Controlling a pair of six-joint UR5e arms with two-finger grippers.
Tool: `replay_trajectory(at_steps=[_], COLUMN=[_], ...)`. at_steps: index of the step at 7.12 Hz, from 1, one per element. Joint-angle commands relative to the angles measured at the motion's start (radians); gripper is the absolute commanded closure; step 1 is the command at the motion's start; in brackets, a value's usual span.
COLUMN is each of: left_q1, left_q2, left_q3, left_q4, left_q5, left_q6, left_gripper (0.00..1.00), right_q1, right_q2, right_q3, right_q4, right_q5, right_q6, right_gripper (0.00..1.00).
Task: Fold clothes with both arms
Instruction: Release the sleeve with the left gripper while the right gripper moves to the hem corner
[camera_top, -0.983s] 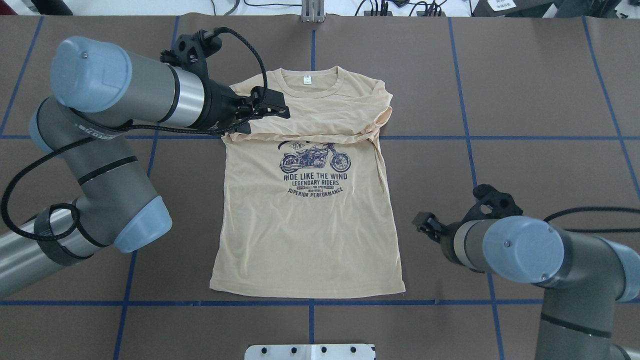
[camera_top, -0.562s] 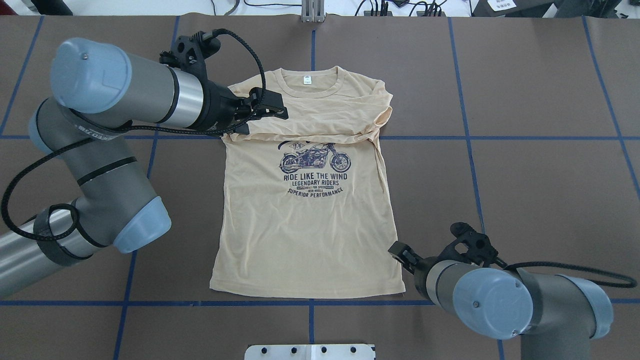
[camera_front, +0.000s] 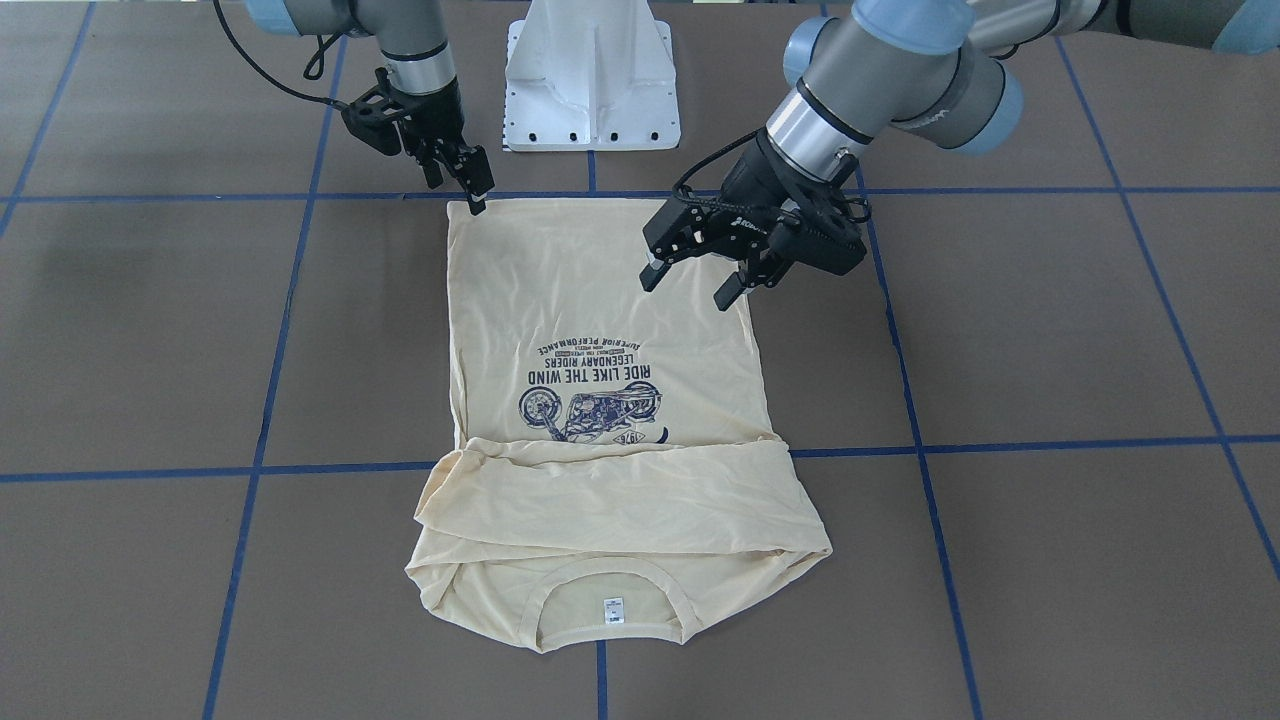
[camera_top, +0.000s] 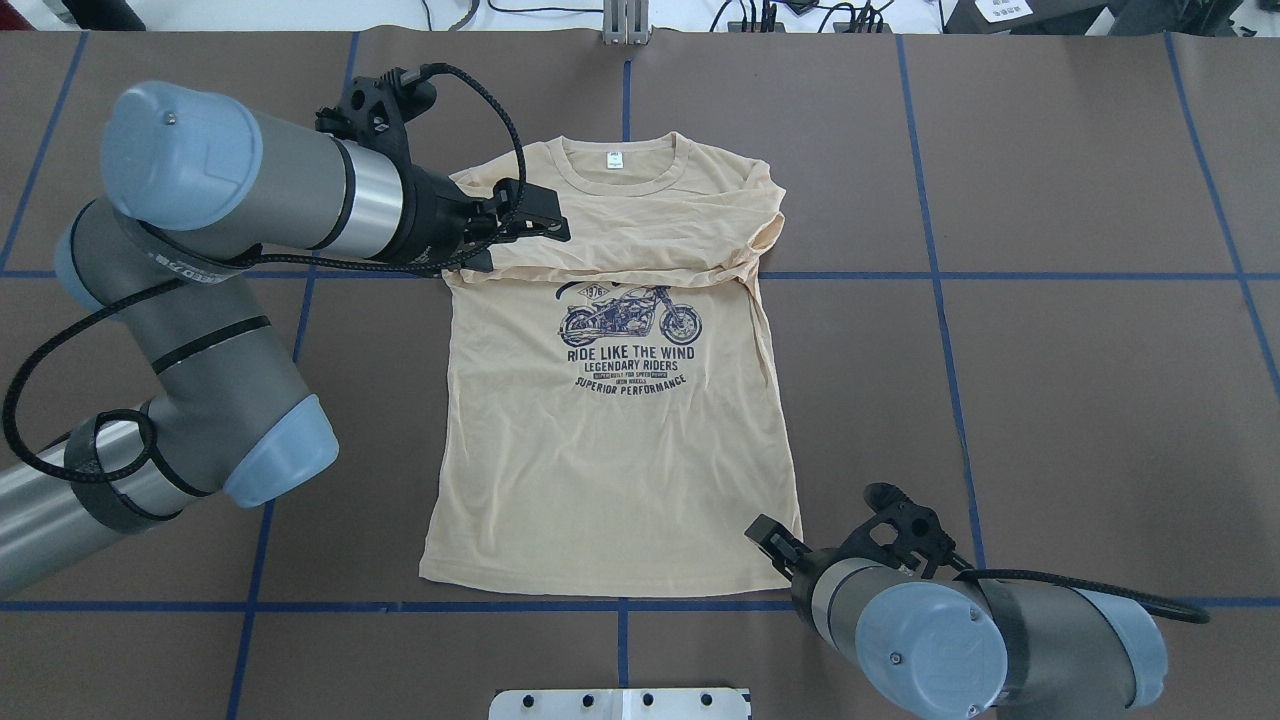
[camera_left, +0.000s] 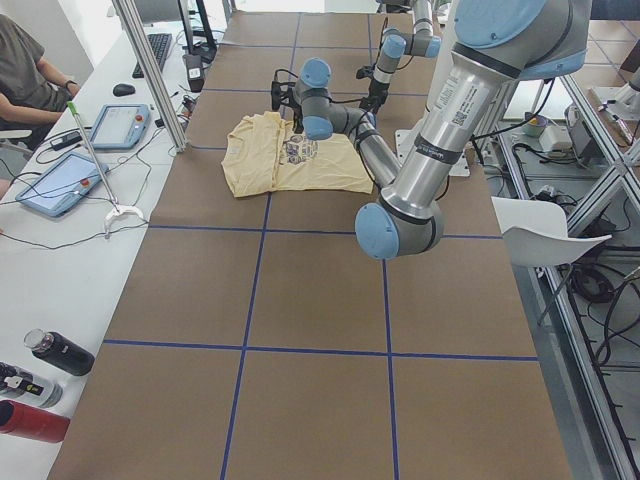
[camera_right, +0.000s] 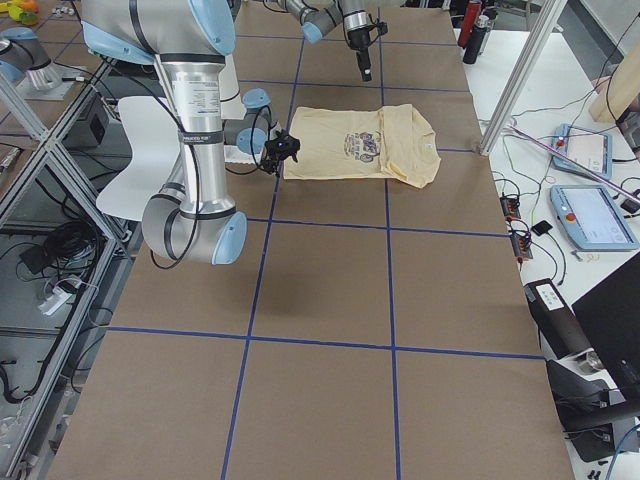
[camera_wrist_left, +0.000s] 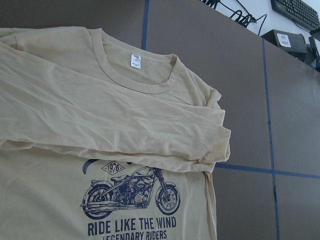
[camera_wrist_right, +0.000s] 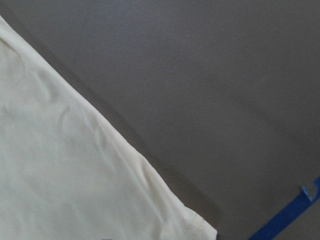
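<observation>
pale cream-yellow long-sleeved t-shirt (camera_top: 610, 470) flat on brown blue-taped table (camera_top: 1080, 380), 2 sleeves folded across chest — black left gripper (camera_front: 688, 288) raised above it, fingers spread; black right gripper (camera_front: 460, 195) at hem corner — fingers apart.

- One shirt (camera_top: 610, 440), mid-table.
- Two arms: left arm (camera_top: 230, 200), right arm (camera_top: 960, 640).
- Two grippers: left gripper (camera_front: 688, 289), right gripper (camera_front: 470, 190).
- One white base (camera_front: 593, 75) at the table's robot-side edge.
- Three bottles (camera_left: 58, 352) at the side desk's near corner.
- Two tablets (camera_left: 122, 125) on that desk.
- One chair (camera_left: 545, 245).
- One person (camera_left: 25, 70).
</observation>
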Motion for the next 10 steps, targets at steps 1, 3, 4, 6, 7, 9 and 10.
replay_trajectory(at_steps=[1, 3, 4, 6, 7, 9, 10], left_q1=[0.001, 0.003, 0.003, 0.003, 0.003, 0.005, 0.005], left_q2=[0.001, 0.001, 0.001, 0.002, 0.002, 0.010, 0.077], left_q3=[0.002, 0.004, 0.004, 0.005, 0.004, 0.007, -0.007], left_q4=[0.000, 0.000, 0.000, 0.000, 0.000, 0.001, 0.001], left_q5=[0.002, 0.003, 0.003, 0.003, 0.003, 0.003, 0.009], left_q6=[-0.001, -0.001, -0.001, -0.001, 0.001, -0.010, -0.059], left_gripper=[0.01, 0.01, 0.01, 0.01, 0.01, 0.01, 0.01], right_q1=[-0.003, -0.007, -0.005, -0.004, -0.002, 0.003, 0.003], right_q2=[-0.001, 0.008, 0.008, 0.005, 0.003, -0.003, -0.012], right_q3=[-0.012, -0.026, -0.025, -0.023, -0.019, 0.006, 0.023], right_q4=[-0.001, -0.001, -0.001, -0.001, 0.000, -0.001, -0.001], right_q5=[-0.001, 0.001, 0.002, 0.004, 0.005, 0.007, 0.009], right_q6=[0.001, 0.001, 0.001, 0.001, -0.001, -0.001, -0.001], right_gripper=[0.13, 0.21, 0.43, 1.00, 1.00, 1.00, 1.00])
